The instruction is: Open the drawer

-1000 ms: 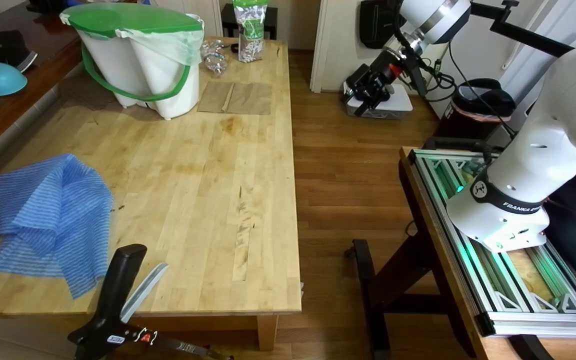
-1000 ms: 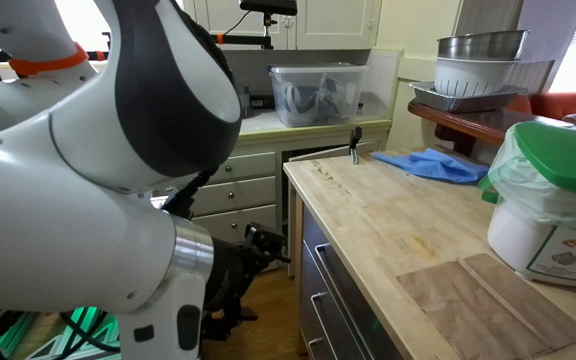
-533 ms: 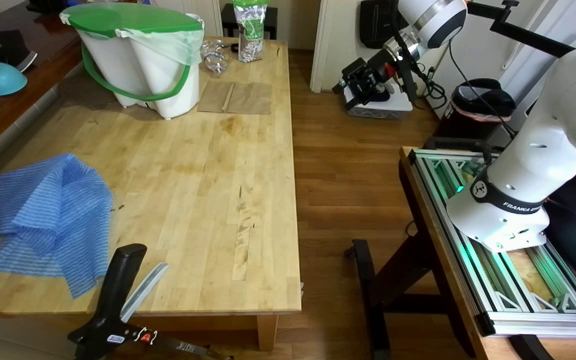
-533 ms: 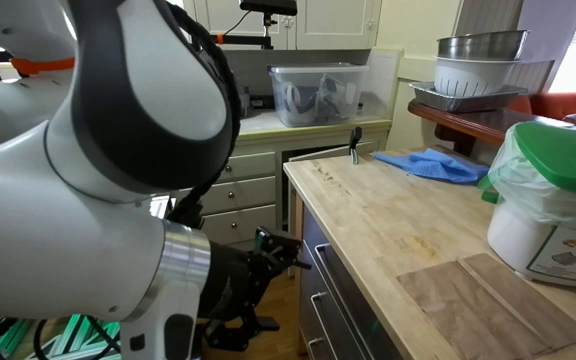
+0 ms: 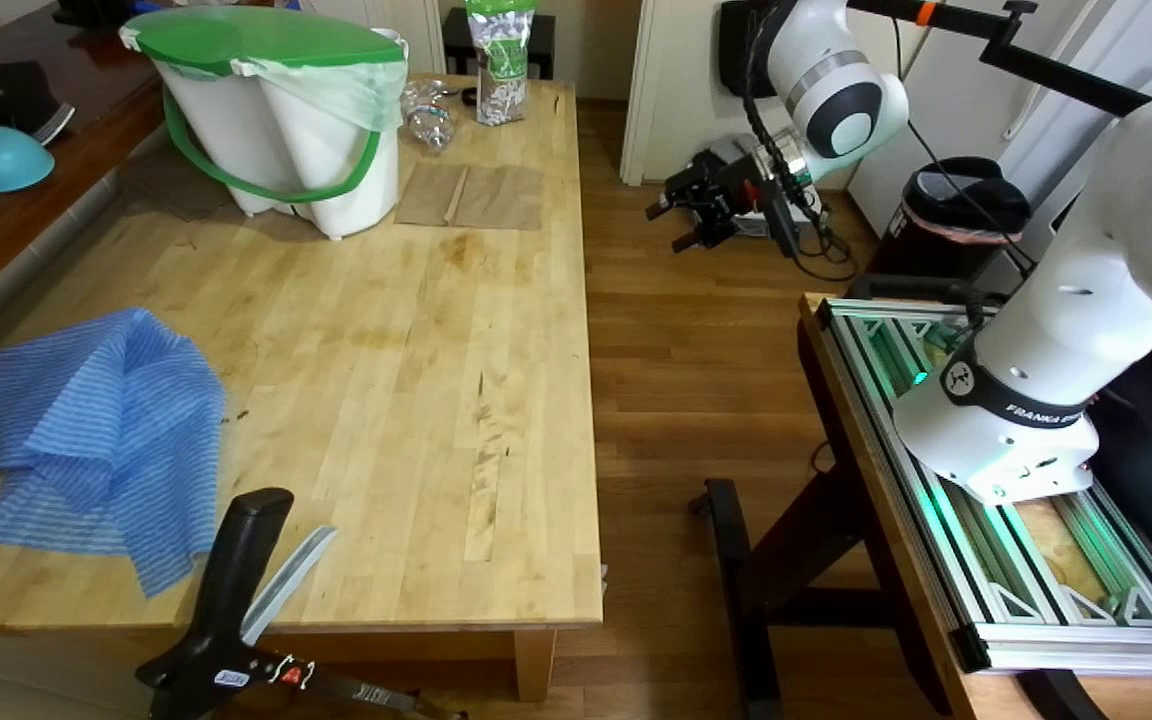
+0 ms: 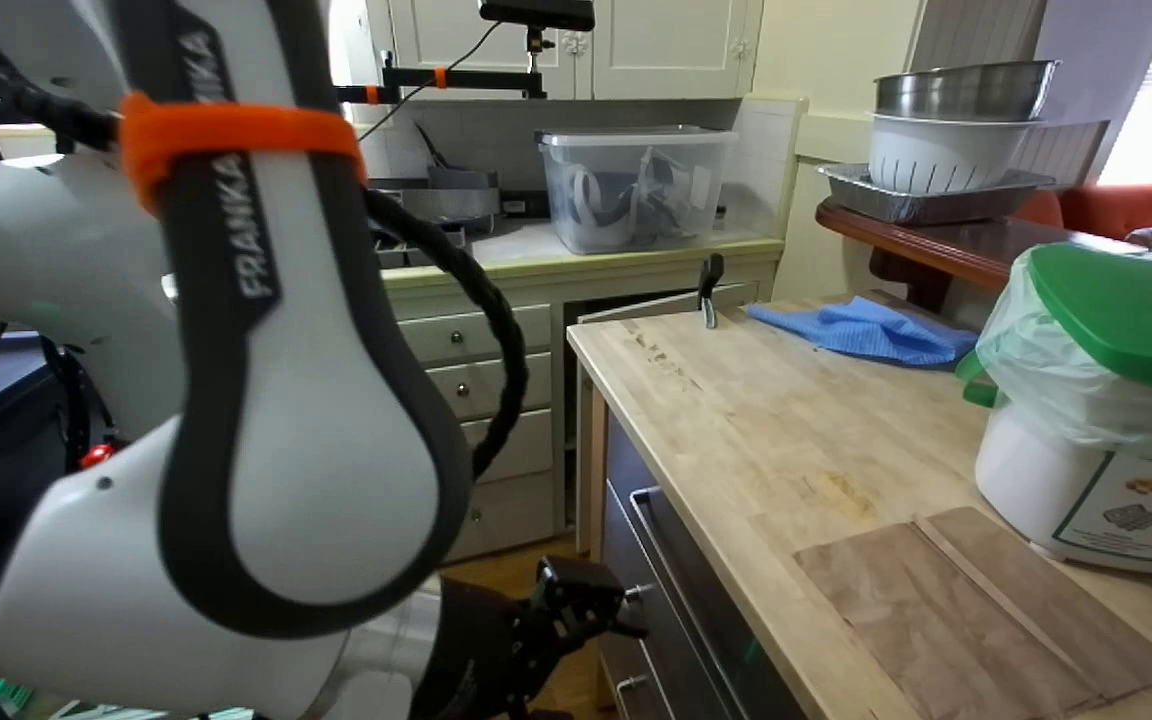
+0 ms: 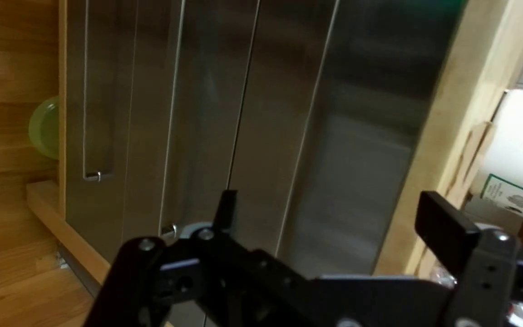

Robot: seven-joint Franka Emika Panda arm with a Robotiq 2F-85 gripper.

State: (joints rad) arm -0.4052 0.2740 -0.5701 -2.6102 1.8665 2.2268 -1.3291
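Note:
The butcher-block table point(image 5: 406, 400) has stacked drawers under its top in an exterior view. The top drawer point(image 6: 678, 550) has a dark shiny front and a long bar handle point(image 6: 641, 493). All the drawers look shut; no inside shows, and no light wood drawer front shows. In the wrist view, the top drawer point(image 7: 366, 150) and its handle point(image 7: 309, 120) lie ahead of and between the fingers. My gripper point(image 7: 327, 200) is open and empty. In both exterior views the gripper point(image 5: 667, 227) point(image 6: 596, 670) is beside the drawer fronts, below table height; contact cannot be told.
A white bin with a green lid point(image 5: 276, 120), a flat paper bag point(image 5: 471, 196) and a blue cloth point(image 5: 106, 420) lie on the tabletop. A black clamp point(image 6: 709, 285) stands at its edge. A green bowl point(image 7: 46, 127) sits on the floor in the wrist view.
The arm has swung, and the gripper has moved lower and closer to the drawer fronts. The table, drawers and other objects have not moved.

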